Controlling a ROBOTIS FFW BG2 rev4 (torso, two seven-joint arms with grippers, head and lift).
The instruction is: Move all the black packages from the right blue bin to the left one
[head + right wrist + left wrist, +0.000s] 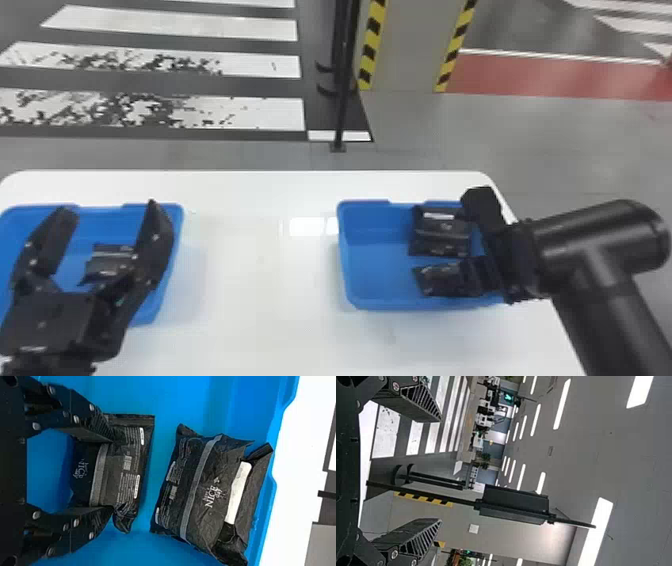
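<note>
Right gripper [112, 474]: closing across near package [128, 465], middle hold, probably for balance.
Far package [212, 494]: just beyond; both inside right bin [367, 220].
Left gripper [111, 207]: spread, empty, over left bin [107, 227]; may obstruct the drop.
Third package [109, 262]: in left bin.
Between: bare table [260, 300], bin walls to clear.

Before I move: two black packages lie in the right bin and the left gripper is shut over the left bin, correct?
Not shut: the left gripper over the left bin is open, fingers apart in the left wrist view. Two black packages are in the right bin.
</note>
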